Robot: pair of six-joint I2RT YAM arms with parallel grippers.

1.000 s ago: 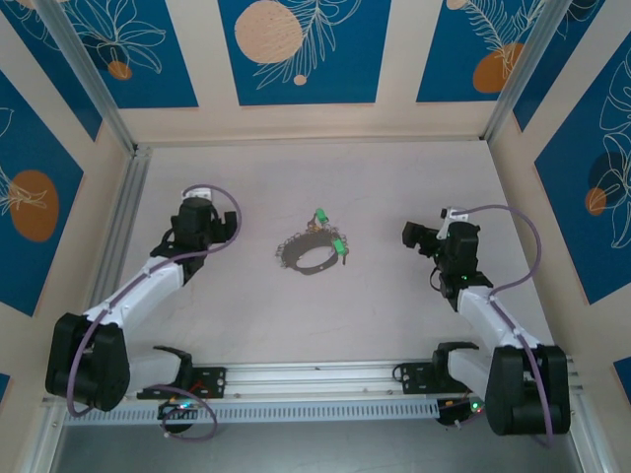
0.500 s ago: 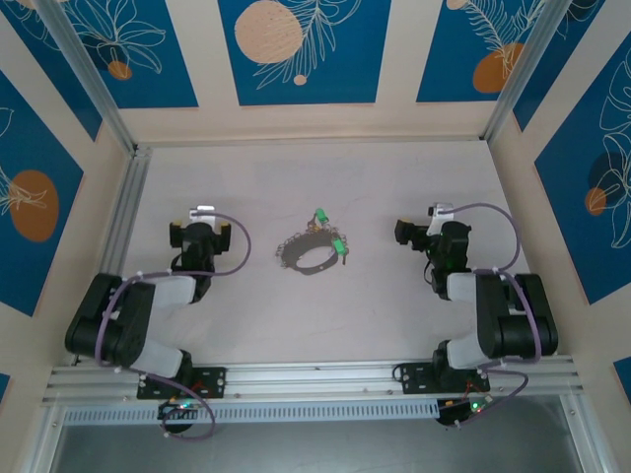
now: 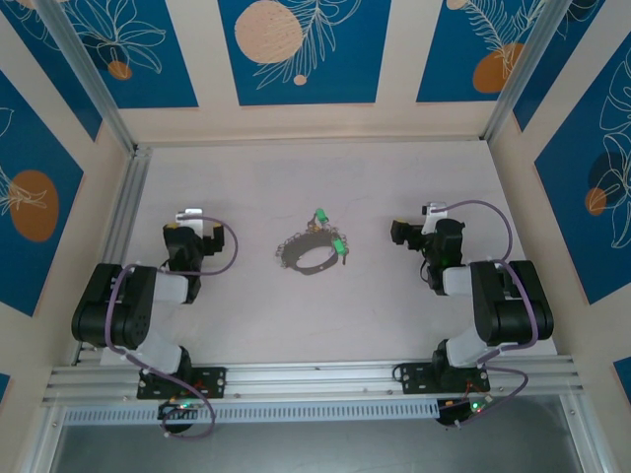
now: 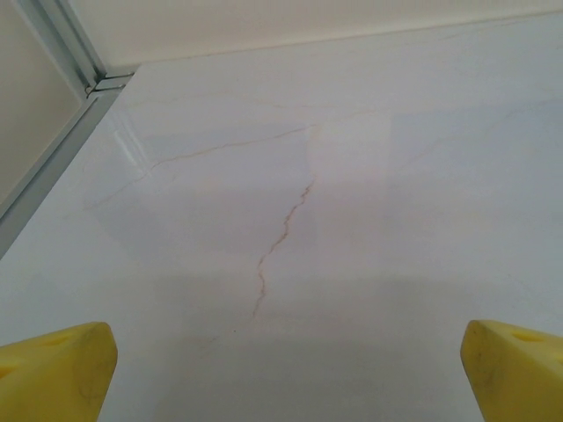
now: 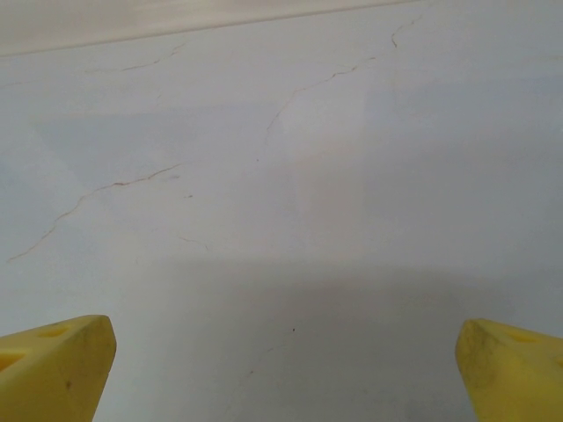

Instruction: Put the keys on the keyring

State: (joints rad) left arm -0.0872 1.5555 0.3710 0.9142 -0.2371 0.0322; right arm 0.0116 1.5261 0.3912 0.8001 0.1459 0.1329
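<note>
The keyring (image 3: 308,258) lies flat at about the middle of the pale surface (image 3: 296,325). It is a broad grey oval band with chain-like links along its left and far sides. The keys (image 3: 338,246) rest against it: one green head at the ring's right side, another just past its far side, toward the far edge. From where I stand I cannot tell whether they are threaded on the ring or only touching it.

The left tool (image 3: 189,229) is out toward the left edge, well apart from the ring. Its jaws are spread wide with nothing between them, over bare surface crossed by a thin brown vein. The right tool (image 3: 410,233) sits toward the right edge, also wide and empty. Both arms, the left arm (image 3: 128,315) and the right arm (image 3: 503,310), are folded back toward the near edge.
</note>
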